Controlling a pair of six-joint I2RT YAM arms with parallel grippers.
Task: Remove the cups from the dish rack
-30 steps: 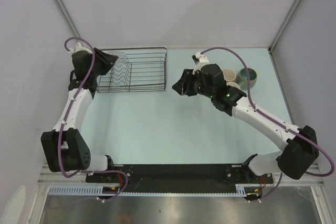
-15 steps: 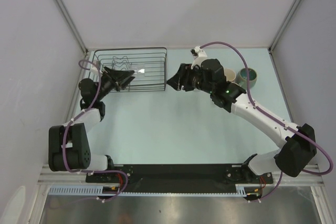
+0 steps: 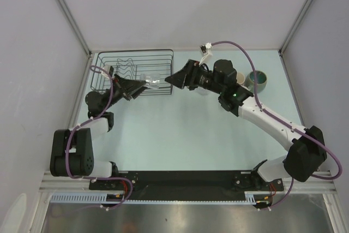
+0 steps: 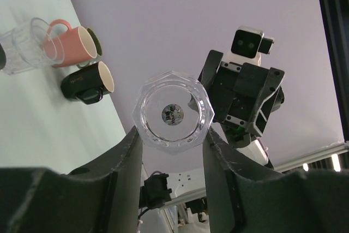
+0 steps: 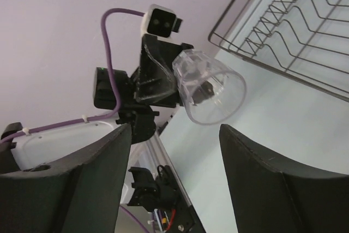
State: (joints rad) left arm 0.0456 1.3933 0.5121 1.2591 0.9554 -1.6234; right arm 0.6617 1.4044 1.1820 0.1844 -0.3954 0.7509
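The left fingers (image 4: 122, 178) are squeezing the clear glass tumbler (image 3: 150, 83), holding it up near the front of the dish rack (image 3: 131, 72). The right fingers (image 5: 87, 178) are moving in wide open by the dish rack's right side. They should be closing softly around the glass before the left ones are letting go

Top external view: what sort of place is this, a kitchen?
Most likely a robot test cell, not a kitchen: plain walls with metal corner posts enclose a pale table, two arms are bolted to a rail at its near edge, and the kitchenware is just a dish rack and some cups.
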